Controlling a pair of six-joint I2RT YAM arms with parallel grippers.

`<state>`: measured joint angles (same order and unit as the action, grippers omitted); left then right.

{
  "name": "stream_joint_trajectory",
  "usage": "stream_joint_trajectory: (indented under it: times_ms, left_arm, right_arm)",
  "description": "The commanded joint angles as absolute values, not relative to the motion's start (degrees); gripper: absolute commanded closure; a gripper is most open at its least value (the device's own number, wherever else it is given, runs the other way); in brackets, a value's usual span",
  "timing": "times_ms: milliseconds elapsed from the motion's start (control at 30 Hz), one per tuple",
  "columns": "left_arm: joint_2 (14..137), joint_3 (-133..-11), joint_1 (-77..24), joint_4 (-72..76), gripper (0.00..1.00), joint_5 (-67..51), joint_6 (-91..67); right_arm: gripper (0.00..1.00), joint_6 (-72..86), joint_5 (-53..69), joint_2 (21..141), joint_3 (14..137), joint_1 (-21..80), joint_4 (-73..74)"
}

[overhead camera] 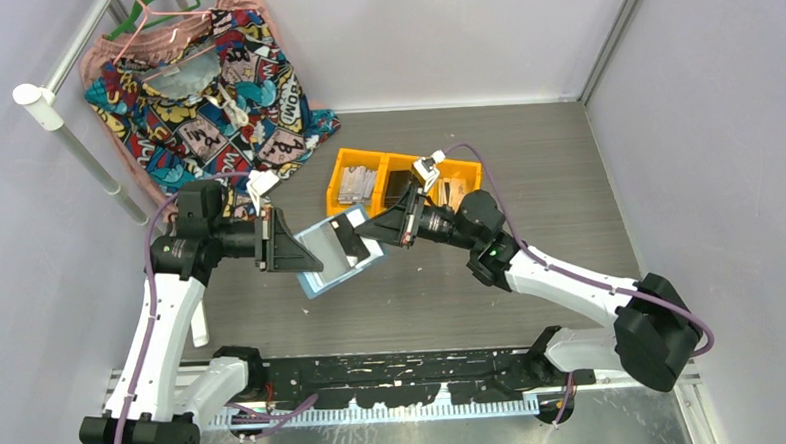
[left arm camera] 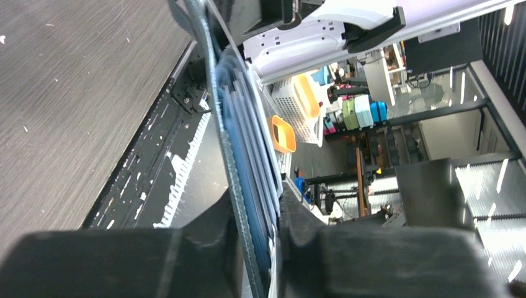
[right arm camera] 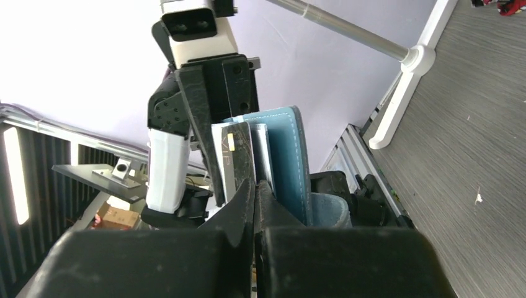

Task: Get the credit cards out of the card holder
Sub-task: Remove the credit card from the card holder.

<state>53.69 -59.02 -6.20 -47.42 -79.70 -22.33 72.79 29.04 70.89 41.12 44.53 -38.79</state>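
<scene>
**Top view:** The card holder (overhead camera: 323,263) is held up over mid-desk (overhead camera: 547,175), folded open, with its lighter blue inside facing up. The left gripper (overhead camera: 292,248) comes in from the holder's left side and is clamped on that edge. The right gripper (overhead camera: 361,230) comes in from the holder's right side, with its fingers closed on a dark card (overhead camera: 351,242) that sticks out of the holder. A yellow bin (overhead camera: 334,185) sits just beyond the holder, to the far right of it; its compartments hold small items, too small to ID. A comic-print garment (overhead camera: 213,90) on a hanger lies well beyond the holder, far-left.

**Left wrist view:** The holder (left arm camera: 239,155) shows edge-on, rising out from between the left gripper's fingers (left arm camera: 205,242), which press on it from both sides. Thin card edges (left arm camera: 263,155) are stacked against the holder's right face. The right arm's white link (left arm camera: 322,31) crosses above the holder.

**Right wrist view:** The right gripper (right arm camera: 254,192) has its fingertips pinched together with no visible gap, at the base of the dark card (right arm camera: 237,164). The card carries a small yellow patch. A white card (right arm camera: 263,152) stands between the dark card and the holder's blue flap (right arm camera: 288,161). The left gripper's black fingers are behind the holder, on its left.
</scene>
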Motion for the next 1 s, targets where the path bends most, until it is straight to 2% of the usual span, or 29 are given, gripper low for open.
stream_joint_trajectory:
  times_ms: [0, 67, 167, 333, 400, 500, 600, 667, 833, 967]
  left_arm:
    - [52.06, -61.28, -6.08, -45.44, 0.90, -82.14, -23.48]
    - [52.11, -61.26, -6.09, -44.29, 0.99, -80.78, -24.91]
    - [52.20, -61.26, -5.98, -42.51, 1.00, -78.58, -26.63]
    - [52.03, -61.26, -5.99, -41.55, 1.00, -76.72, -28.32]
    - [51.83, -61.11, -6.03, -41.19, 1.00, -76.56, -28.92]
    - [51.68, -60.98, -5.96, -41.02, 1.00, -76.57, -28.99]
    - [51.52, -60.60, -5.85, -40.83, 1.00, -76.27, -28.83]
    - [51.58, -60.40, -5.76, -40.85, 1.00, -76.16, -28.49]
    - [51.48, -60.60, -5.65, -44.69, 1.00, -74.38, -23.57]
    - [51.70, -61.40, -5.56, -49.20, 1.00, -69.62, -18.37]
  right_arm:
    - [0.97, 72.96, 28.78, 69.08, 42.14, 44.56, -40.75]
    - [0.87, 73.50, 30.14, 70.12, 42.71, 45.12, -41.82]
    - [0.74, 74.06, 31.52, 71.78, 43.60, 46.53, -43.55]
    - [0.62, 74.63, 31.91, 73.66, 44.58, 47.45, -45.00]
    - [0.62, 74.83, 31.90, 73.90, 44.56, 47.41, -45.66]
    - [0.70, 74.90, 31.90, 73.79, 44.66, 47.46, -45.83]
    - [0.90, 74.97, 31.29, 73.04, 44.40, 47.43, -46.03]
    - [0.98, 74.34, 30.77, 71.86, 44.22, 46.94, -44.42]
    - [0.99, 73.19, 31.39, 67.09, 43.60, 41.95, -39.94]
    - [0.99, 68.79, 31.22, 62.93, 44.78, 37.13, -30.28]
